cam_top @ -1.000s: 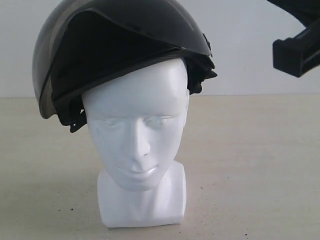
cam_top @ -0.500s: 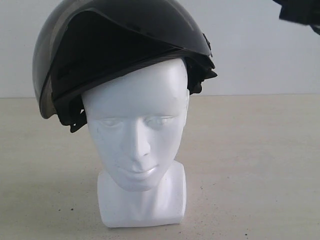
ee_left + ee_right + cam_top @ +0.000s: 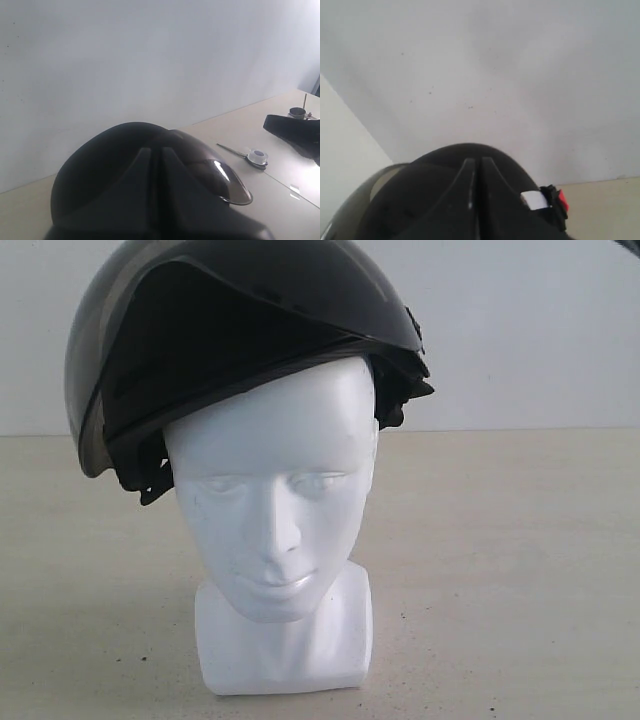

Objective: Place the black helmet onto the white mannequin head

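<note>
The black helmet (image 3: pixel 250 330) rests tilted on the white mannequin head (image 3: pixel 275 510). Its smoky visor (image 3: pixel 85 390) hangs low on the left and its straps (image 3: pixel 395 400) dangle at the right. The head stands upright on its squarish base (image 3: pixel 285 645), facing the camera. Seen from the left wrist, my left gripper (image 3: pixel 156 149) is shut and empty, close over the helmet's shell (image 3: pixel 95 165). My right gripper (image 3: pixel 476 160) is also shut and empty, above the helmet (image 3: pixel 434 166). Only a dark sliver of a gripper shows in the exterior view, and contact with the shell cannot be told.
The beige table (image 3: pixel 500 570) runs back to a plain white wall (image 3: pixel 520 330). A small white-capped round item with a thin rod (image 3: pixel 257 156) lies on the table beside a black shape (image 3: pixel 295 132). A red buckle (image 3: pixel 562 200) and a white label (image 3: pixel 535 199) sit at the helmet's edge.
The right gripper has risen out of the exterior view at the upper right, leaving only a dark sliver in the corner. Helmet and head have not moved.
</note>
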You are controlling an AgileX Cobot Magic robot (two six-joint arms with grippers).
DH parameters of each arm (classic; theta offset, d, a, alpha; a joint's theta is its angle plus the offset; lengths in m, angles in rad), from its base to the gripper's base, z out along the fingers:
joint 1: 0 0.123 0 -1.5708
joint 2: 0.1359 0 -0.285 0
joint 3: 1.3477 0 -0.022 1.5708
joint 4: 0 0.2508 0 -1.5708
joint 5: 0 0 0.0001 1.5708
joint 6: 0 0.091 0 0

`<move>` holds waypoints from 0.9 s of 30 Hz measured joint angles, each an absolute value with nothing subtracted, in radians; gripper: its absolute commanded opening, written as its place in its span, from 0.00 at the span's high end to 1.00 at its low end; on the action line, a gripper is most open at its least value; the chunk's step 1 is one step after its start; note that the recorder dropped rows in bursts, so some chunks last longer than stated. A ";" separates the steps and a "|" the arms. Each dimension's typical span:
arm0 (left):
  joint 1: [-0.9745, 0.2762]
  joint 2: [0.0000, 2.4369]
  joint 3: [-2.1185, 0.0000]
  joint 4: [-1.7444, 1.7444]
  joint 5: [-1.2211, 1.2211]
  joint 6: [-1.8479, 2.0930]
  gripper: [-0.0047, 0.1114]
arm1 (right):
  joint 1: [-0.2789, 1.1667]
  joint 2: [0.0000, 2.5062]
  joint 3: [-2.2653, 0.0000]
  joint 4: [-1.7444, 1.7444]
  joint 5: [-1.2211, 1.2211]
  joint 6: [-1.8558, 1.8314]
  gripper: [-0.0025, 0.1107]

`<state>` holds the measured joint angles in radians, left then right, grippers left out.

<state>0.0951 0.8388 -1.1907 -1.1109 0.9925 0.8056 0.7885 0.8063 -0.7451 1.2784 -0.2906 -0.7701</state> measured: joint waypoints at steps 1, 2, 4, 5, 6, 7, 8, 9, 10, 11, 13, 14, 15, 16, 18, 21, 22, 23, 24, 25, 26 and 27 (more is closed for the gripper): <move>0.095 0.839 -1.191 -1.111 0.992 0.806 0.92 | 0.789 0.806 -0.745 1.273 -0.260 -0.789 0.98; 0.095 0.839 -1.191 -1.111 0.992 0.806 0.92 | 0.789 0.806 -0.745 1.269 -0.232 -0.806 0.98; 0.095 0.839 -1.191 -1.111 0.992 0.806 0.92 | 0.789 0.806 -0.745 1.268 -0.206 -0.814 0.98; 0.095 0.839 -1.191 -1.111 0.992 0.806 0.92 | 0.789 0.806 -0.745 1.265 -0.202 -0.806 0.98; 0.095 0.839 -1.191 -1.111 0.992 0.806 0.92 | 0.789 0.806 -0.745 1.242 -0.201 -0.765 0.98; 0.095 0.839 -1.191 -1.111 0.992 0.806 0.92 | 0.789 0.806 -0.745 1.207 -0.199 -0.710 0.98; 0.095 0.839 -1.191 -1.111 0.992 0.806 0.92 | 0.789 0.806 -0.745 1.142 -0.198 -0.614 0.98; 0.095 0.839 -1.191 -1.111 0.992 0.806 0.92 | 0.789 0.806 -0.745 1.058 -0.198 -0.502 0.98; 0.095 0.839 -1.191 -1.111 0.992 0.806 0.92 | 0.789 0.806 -0.745 0.978 -0.198 -0.407 0.98; 0.095 0.839 -1.191 -1.111 0.992 0.806 0.92 | 0.789 0.806 -0.745 0.862 -0.198 -0.280 0.98; 0.095 0.839 -1.191 -1.111 0.992 0.806 0.92 | 0.789 0.804 -0.745 0.643 -0.200 -0.018 0.98; 0.095 0.839 -1.191 -1.111 0.992 0.806 0.92 | 0.789 0.804 -0.749 0.535 -0.189 0.103 0.98; 0.095 0.839 -1.191 -1.111 0.992 0.806 0.92 | 0.789 0.804 -0.757 0.442 -0.173 0.188 0.98; 0.095 0.839 -1.191 -1.111 0.992 0.806 0.92 | 0.786 0.806 -0.772 0.362 -0.146 0.274 0.98; 0.095 0.839 -1.191 -1.111 0.992 0.806 0.92 | 0.768 0.815 -0.824 0.247 -0.042 0.372 0.98; 0.095 0.839 -1.191 -1.111 0.992 0.806 0.92 | 0.698 0.837 -0.962 0.124 0.226 0.431 0.98; 0.095 0.839 -1.191 -1.111 0.992 0.806 0.92 | 0.669 0.848 -1.019 0.092 0.328 0.441 0.98; 0.095 0.839 -1.191 -1.111 0.992 0.806 0.92 | 0.647 0.860 -1.065 0.075 0.408 0.438 0.98; 0.095 0.839 -1.191 -1.111 0.992 0.806 0.92 | 0.624 0.873 -1.120 0.058 0.503 0.417 0.98; 0.095 0.839 -1.191 -1.111 0.992 0.806 0.92 | 0.605 0.886 -1.172 0.049 0.589 0.388 0.98; 0.095 0.839 -1.191 -1.111 0.992 0.806 0.92 | 0.592 0.898 -1.209 0.039 0.655 0.366 0.98; 0.095 0.839 -1.191 -1.111 0.992 0.806 0.92 | 0.582 0.913 -1.251 0.033 0.730 0.341 0.98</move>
